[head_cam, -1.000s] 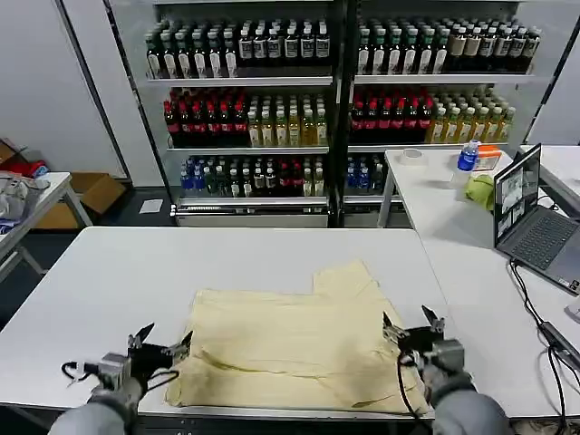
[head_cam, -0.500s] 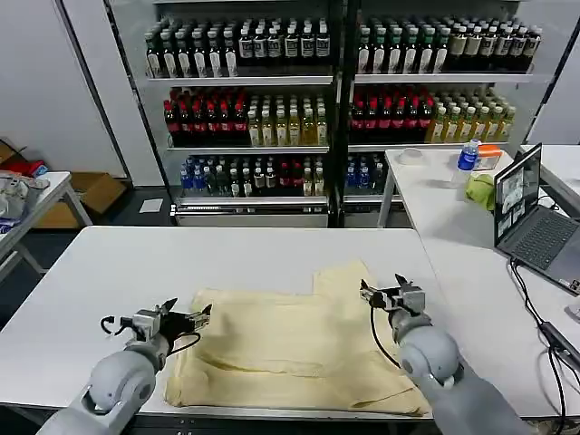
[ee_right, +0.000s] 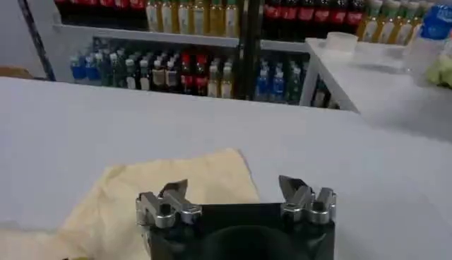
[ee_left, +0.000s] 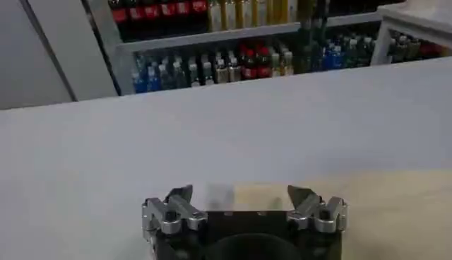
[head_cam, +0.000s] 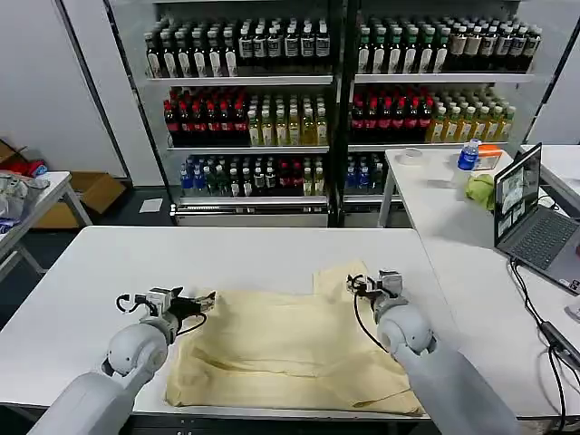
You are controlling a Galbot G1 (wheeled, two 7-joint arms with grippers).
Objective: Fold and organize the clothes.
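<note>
- T-shirt (head_cam: 290,340), pale yellow, lies spread flat on the white tabletop (head_cam: 109,263), near the front edge, with one part jutting out toward the far side.
- Our left gripper (head_cam: 198,304) hovers at the shirt's far left corner, jaws spread and holding nothing; the left wrist view shows the open gripper (ee_left: 244,205) low over the cloth's edge.
- Our right gripper (head_cam: 364,285) sits by the jutting part on the far right, also open and empty; the right wrist view has the gripper (ee_right: 236,198) over that cream corner.
- Risks, as we judge them: the fabric looks thin, so a pinch may slip off, catch only one layer, or drag the whole shirt across the tabletop. If our two grippers close at uneven heights, the fold will come out skewed. The shirt's front hem lies close to the tabletop's edge and could slide off.
- Compared with a second ago, both our grippers have travelled from the shirt's near corners to its far corners; the shirt itself has not shifted.
</note>
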